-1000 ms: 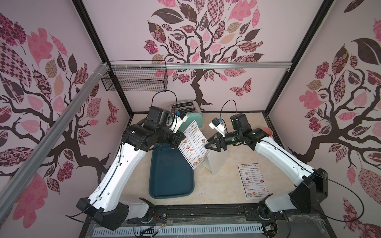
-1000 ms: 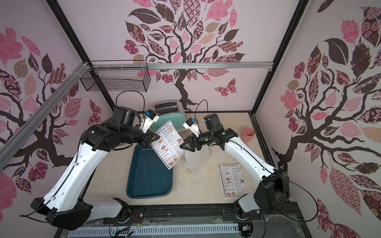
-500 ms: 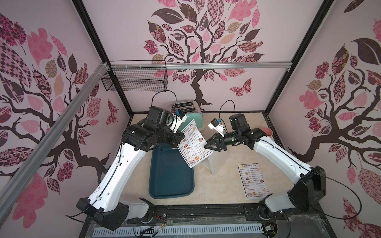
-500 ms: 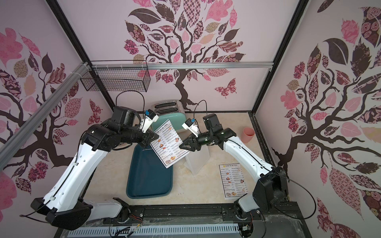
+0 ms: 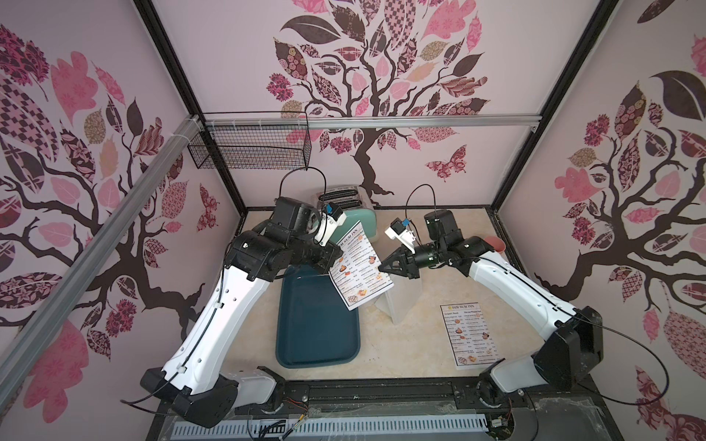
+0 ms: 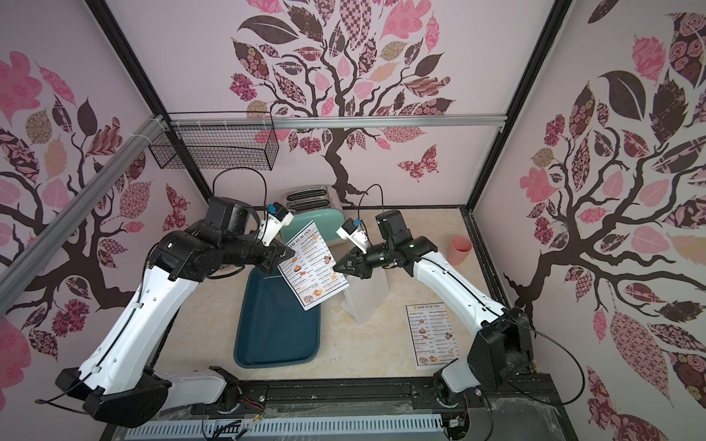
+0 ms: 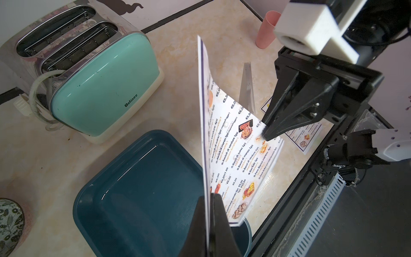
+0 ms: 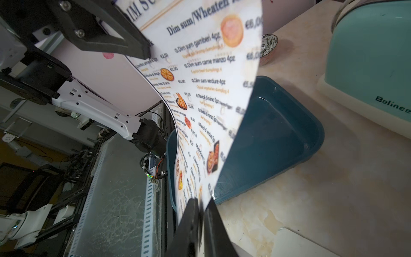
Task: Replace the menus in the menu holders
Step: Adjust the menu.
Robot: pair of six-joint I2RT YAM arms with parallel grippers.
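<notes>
A "DIM SUM INN" menu [image 5: 361, 267] [image 6: 313, 267] hangs tilted in the air over the far end of the teal tray. My left gripper [image 5: 334, 260] [image 7: 209, 198] is shut on its left edge. My right gripper [image 5: 381, 267] [image 8: 201, 202] is shut on the opposite edge, and the sheet [image 8: 200, 89] bows between them. The clear menu holder [image 5: 397, 301] [image 6: 365, 294] stands on the table just below and right of the held sheet, with no sheet in it. Flat on the table near the right arm's base lies a second menu [image 5: 472, 334] [image 6: 433, 336].
A dark teal tray [image 5: 317, 343] [image 7: 138, 189] lies mid-table under the held sheet. At the back stands a mint toaster [image 6: 317, 206] [image 7: 100, 77], with a pink cup [image 6: 460, 250] at the back right. A patterned bowl [image 7: 9, 222] sits left of the tray, under the left arm.
My right gripper has moved a little left onto the menu's right edge and its jaws have come together on it. The left gripper and the sheet have barely moved.
</notes>
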